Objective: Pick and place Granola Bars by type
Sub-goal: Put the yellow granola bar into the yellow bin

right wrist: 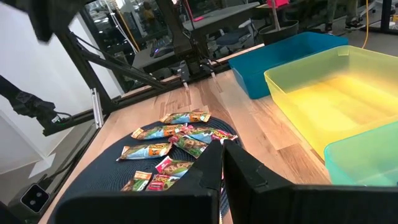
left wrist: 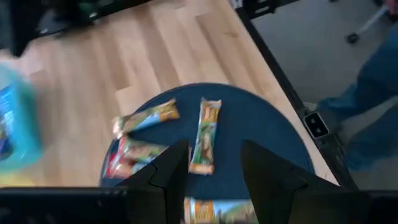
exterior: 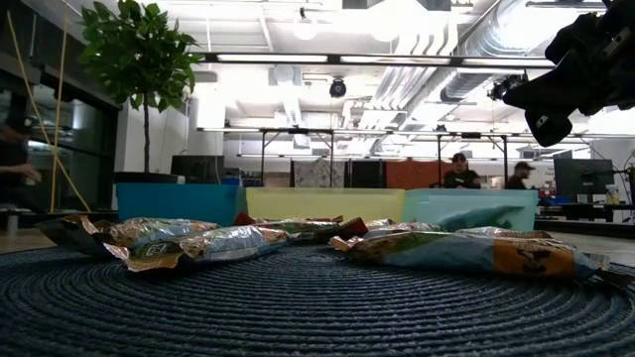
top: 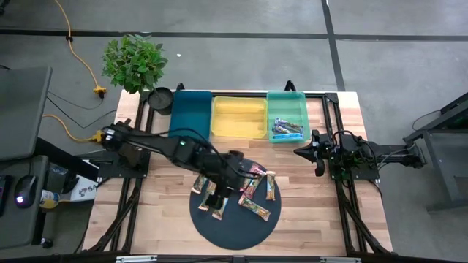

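Observation:
Several granola bars (top: pixel 252 191) lie scattered on the far half of a dark round mat (top: pixel 234 223); the wrappers are orange-tan-green, blue and pink-red. My left gripper (left wrist: pixel 214 167) hovers open above the mat. An orange-green bar (left wrist: pixel 206 135) shows between its fingers, below them, and another bar (left wrist: pixel 217 211) lies nearer the fingers. More blue-wrapped bars (top: pixel 287 130) rest in the teal tray (top: pixel 287 102). My right gripper (right wrist: pixel 222 163) is shut and raised over the table's right side, beside the teal tray, also seen as the right gripper (top: pixel 317 155) from above.
Three trays stand in a row along the far edge: blue (top: pixel 190 111), yellow (top: pixel 238 117) and teal. A potted plant (top: pixel 135 62) stands at the far left corner. Bare wood lies between the mat and the trays. People stand in the room beyond.

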Robot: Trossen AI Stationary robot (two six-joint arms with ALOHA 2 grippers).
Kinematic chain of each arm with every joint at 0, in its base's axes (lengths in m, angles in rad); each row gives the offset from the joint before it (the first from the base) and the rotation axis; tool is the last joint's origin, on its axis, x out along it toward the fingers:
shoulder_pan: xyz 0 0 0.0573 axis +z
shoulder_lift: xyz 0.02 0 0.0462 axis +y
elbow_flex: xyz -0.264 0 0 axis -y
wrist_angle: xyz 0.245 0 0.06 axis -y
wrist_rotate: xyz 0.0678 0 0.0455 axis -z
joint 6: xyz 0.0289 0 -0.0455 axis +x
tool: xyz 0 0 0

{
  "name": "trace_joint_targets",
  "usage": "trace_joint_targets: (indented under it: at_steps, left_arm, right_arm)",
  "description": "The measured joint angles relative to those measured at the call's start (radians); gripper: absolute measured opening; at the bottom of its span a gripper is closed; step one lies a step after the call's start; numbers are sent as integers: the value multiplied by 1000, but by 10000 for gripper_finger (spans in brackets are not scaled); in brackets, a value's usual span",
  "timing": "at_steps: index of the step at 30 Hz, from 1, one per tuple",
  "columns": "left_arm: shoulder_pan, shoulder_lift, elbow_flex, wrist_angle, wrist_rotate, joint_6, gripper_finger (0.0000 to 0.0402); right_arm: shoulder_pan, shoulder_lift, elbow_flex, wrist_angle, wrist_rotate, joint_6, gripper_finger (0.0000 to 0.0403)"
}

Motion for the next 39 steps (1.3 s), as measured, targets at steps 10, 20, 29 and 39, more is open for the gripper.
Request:
trace_joint_targets:
  at_steps: [10, 20, 29, 39]
  left_arm:
    - [66, 37, -184, 209, 149, 154, 143]
    - [61, 115, -142, 294, 230, 291, 143]
    - [40, 267, 36, 153, 169, 409, 143]
    - [-11, 396, 57, 17, -20, 440, 143]
  right_arm:
    - [0, 0, 0, 0, 0, 0, 0]
    - [0, 7, 0, -6, 0, 0, 0]
    - [0, 20, 0, -6, -1, 0, 0]
    - [0, 51, 0, -18, 2, 0, 0]
